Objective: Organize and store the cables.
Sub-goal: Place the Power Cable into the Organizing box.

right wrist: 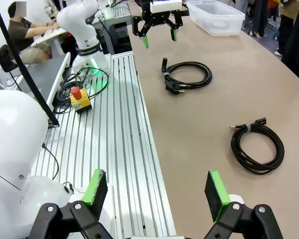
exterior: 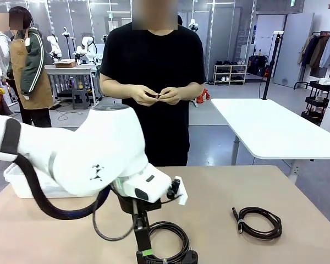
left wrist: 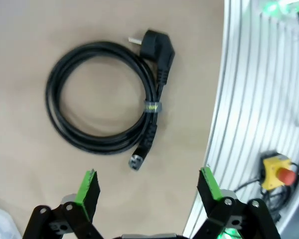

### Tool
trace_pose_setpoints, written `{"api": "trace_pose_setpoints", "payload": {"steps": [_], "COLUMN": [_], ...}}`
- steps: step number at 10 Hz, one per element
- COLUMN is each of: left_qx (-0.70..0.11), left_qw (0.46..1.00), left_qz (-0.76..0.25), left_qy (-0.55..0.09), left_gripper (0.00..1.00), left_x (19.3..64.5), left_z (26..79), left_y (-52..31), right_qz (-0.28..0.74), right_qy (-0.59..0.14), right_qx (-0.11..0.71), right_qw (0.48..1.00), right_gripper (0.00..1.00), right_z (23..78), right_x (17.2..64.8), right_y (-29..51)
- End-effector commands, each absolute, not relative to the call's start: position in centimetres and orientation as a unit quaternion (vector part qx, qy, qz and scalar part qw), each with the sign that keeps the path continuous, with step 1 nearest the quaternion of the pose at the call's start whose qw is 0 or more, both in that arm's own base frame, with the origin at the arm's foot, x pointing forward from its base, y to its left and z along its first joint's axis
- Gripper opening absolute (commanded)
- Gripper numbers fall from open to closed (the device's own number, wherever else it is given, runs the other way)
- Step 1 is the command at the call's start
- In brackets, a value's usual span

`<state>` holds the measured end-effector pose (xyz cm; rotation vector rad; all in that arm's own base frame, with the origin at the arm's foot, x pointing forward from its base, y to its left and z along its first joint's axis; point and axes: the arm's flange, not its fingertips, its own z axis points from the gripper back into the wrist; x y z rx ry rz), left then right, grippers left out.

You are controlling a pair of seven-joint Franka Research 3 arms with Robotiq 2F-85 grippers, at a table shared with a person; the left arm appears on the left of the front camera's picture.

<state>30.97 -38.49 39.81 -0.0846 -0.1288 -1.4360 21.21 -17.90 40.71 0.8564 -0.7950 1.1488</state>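
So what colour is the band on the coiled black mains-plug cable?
Grey band; the left wrist view shows it best.

Bright, even light; soft wrist-view blur

The left hand (left wrist: 148, 185) hangs with its fingers wide apart and nothing between them. Below it, bare tabletop (left wrist: 20, 30) lies around the coiled plug cable (left wrist: 150, 107), except on the side of the ribbed metal rail (left wrist: 259, 89), which runs near the plug. Between this cable and the second cable (right wrist: 235, 147) the tabletop is free. A clear box (right wrist: 217, 20) stands well apart from both. The right hand (right wrist: 156, 185) is also wide apart, over the border of rail and tabletop.
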Motion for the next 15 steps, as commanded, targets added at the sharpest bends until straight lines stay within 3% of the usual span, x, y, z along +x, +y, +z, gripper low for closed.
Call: {"api": "trace_pose_setpoints", "payload": {"steps": [1,13,14,15], "left_qx": [-0.015,0.022,0.032,0.054], "left_qw": [0.738,0.725,0.726,0.723], "left_qz": [-0.671,-0.688,-0.687,-0.689], "left_qy": [-0.064,-0.01,-0.01,-0.011], "left_gripper": [1.0,1.0,0.64,0.46], "left_x": [31.7,32.0,32.1,32.1], "left_z": [38.5,31.5,31.5,31.3], "left_y": [-41.9,-46.5,-46.3,-46.2], "right_qz": [0.515,0.515,0.515,0.515], "right_qy": [-0.363,-0.363,-0.363,-0.363], "right_qx": [0.382,0.382,0.382,0.382], "right_qw": [0.676,0.676,0.676,0.676], "right_gripper": [1.0,1.0,1.0,1.0], "right_z": [41.0,41.0,41.0,41.0], "right_x": [21.3,21.3,21.3,21.3], "right_y": [-18.0,-18.0,-18.0,-18.0]}}
